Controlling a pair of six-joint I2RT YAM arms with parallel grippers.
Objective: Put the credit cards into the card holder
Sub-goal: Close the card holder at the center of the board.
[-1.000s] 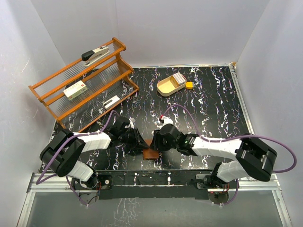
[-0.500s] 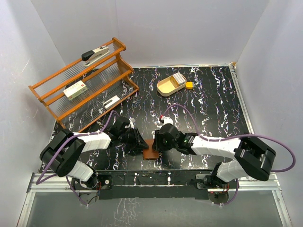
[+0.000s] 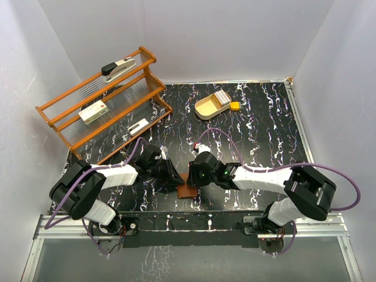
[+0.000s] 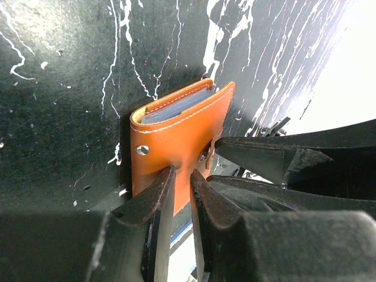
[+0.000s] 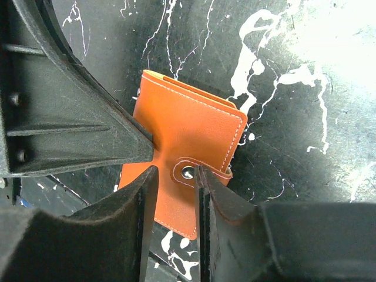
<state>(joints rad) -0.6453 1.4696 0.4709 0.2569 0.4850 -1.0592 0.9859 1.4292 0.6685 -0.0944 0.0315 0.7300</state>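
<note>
Standing along the far left of the table, a wooden rack carries a stapler on its top shelf and a white-and-green box on the shelf below.

Closer in, the left arm reaches toward the middle of the near edge. The left gripper meets the brown wallet there. In the left wrist view, the left gripper has its two fingers drawn close together. A strip of the wallet's cover is pinched between them, beside a metal stud. The wallet stands partly open, and bluish cards show inside its upper edge.

The right gripper comes at the same wallet from the other side, so the two grippers nearly meet over it. In the right wrist view, the right gripper straddles the wallet's near edge. Its fingers stand a narrow gap apart, and the snap tab lies just at the tip of one of them. Whether they press on the leather or only flank it cannot be told. One dark finger of the left gripper touches the wallet's left side in that view.

Farther back and to the right, well apart from both arms, an oval wooden tray holds a small stack of pale cards. A yellow block sits just beside the tray's right end.
</note>
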